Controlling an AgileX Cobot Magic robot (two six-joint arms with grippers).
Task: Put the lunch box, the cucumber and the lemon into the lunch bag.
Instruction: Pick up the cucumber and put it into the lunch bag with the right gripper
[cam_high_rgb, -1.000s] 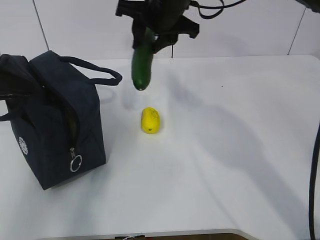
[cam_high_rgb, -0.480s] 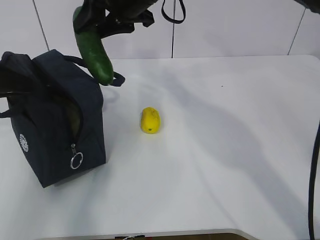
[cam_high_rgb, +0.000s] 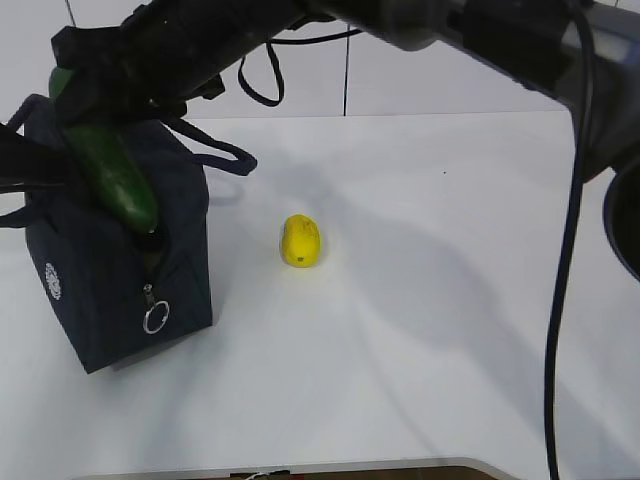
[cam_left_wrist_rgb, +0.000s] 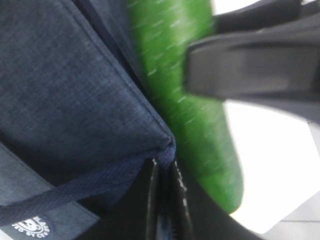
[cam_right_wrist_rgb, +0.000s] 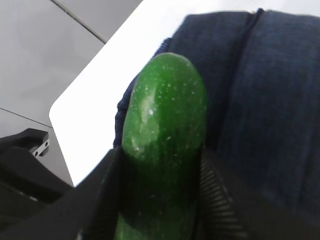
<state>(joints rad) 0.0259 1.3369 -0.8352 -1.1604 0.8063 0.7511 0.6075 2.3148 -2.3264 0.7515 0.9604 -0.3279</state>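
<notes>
Cucumber alignment decides it: the left claw (cam_left_wrist_rgb: 165, 200), shut on the boxy navy fabric lunch bag's (cam_high_rgb: 110, 270) rim, holds the mouth open. The right claw (cam_high_rgb: 95, 105) grips the long dark green cucumber (cam_high_rgb: 112, 180), tip slanting down-right into the opening (lunch box unseen). Rightward on the white surface (cam_high_rgb: 450, 300) sits the small yellow lemon (cam_high_rgb: 300, 241).

Lunch bag (cam_high_rgb: 110, 270): dark navy woven cloth, matt, fine visible weave; webbing-like trim along the edge. Zipper ring pull (cam_high_rgb: 153, 318): silver metal, shiny. Cucumber (cam_right_wrist_rgb: 162, 145): smooth glossy green skin, pale flecks, soft highlight. Lemon (cam_high_rgb: 300, 241): bright yellow, faintly dimpled rind, dull sheen. Bench (cam_high_rgb: 450, 300): white, smooth, matt. Right gripper (cam_right_wrist_rgb: 160, 200) jaws: black, matt, plastic-looking, with ribbed inner pads.
</notes>
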